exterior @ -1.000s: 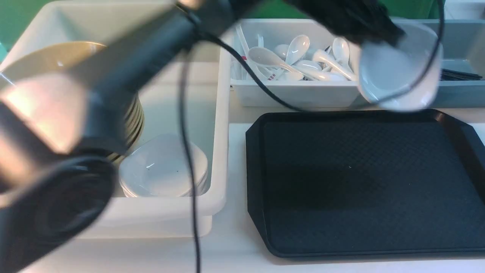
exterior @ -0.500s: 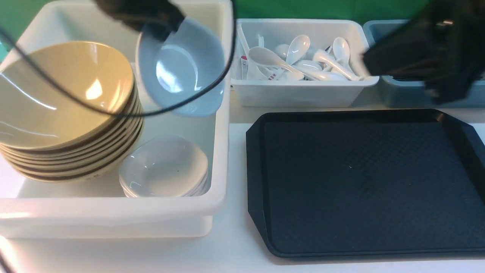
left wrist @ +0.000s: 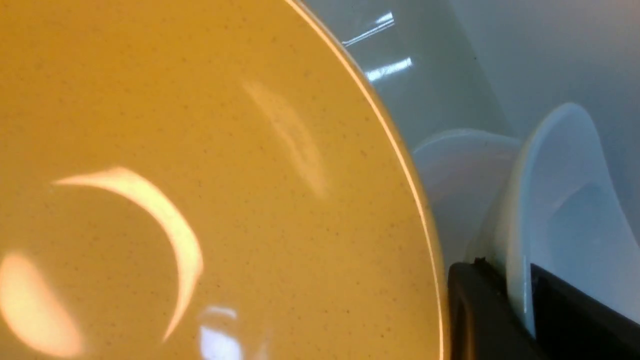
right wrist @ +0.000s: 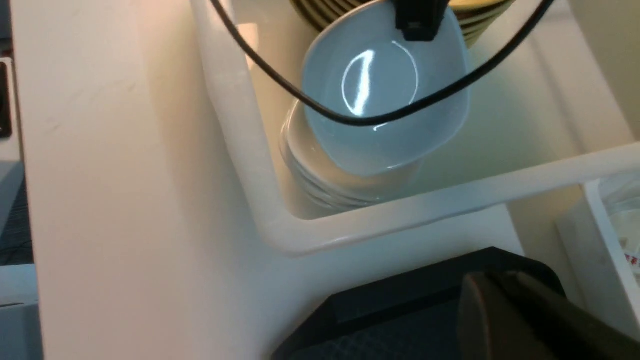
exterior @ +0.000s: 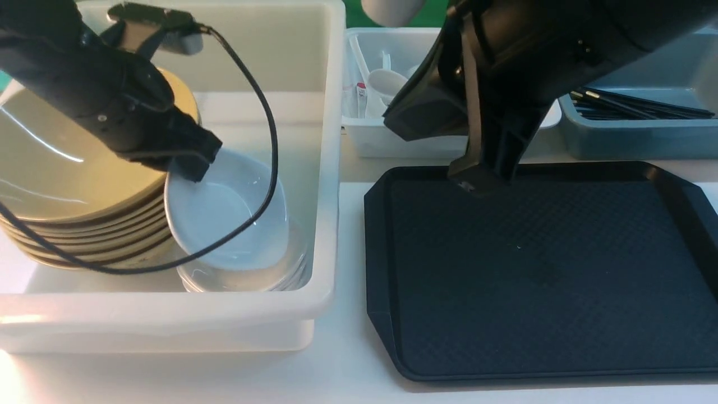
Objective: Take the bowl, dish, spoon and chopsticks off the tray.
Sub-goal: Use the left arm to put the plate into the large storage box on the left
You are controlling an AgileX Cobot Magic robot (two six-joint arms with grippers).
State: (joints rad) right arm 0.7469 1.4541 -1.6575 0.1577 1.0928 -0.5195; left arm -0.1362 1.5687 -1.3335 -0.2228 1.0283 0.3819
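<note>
My left gripper (exterior: 190, 165) is shut on the rim of the white dish (exterior: 224, 224), which hangs tilted just over a stack of like dishes (exterior: 247, 278) in the big white bin. The wrist views show the dish (left wrist: 560, 200) (right wrist: 385, 100) pinched between the black fingers (left wrist: 480, 310). A stack of mustard-tan bowls (exterior: 67, 168) (left wrist: 200, 175) stands right beside it. The black tray (exterior: 533, 280) (right wrist: 400, 310) is bare. My right gripper (exterior: 477, 182) (right wrist: 495, 290) is shut on nothing, above the tray's back left part. Spoons (exterior: 387, 81) and chopsticks (exterior: 634, 104) lie in the back bins.
The big white bin (exterior: 331, 168) stands left of the tray, its wall close to the held dish. A small white bin (exterior: 404, 143) and a grey-blue bin (exterior: 617, 140) sit behind the tray. My right arm hides much of the spoon bin. A black cable (exterior: 263, 140) loops over the dish.
The left arm carried the dish from the far right across to the big bin and lowered it over the dish stack. The right arm swung in over the tray's back edge.
</note>
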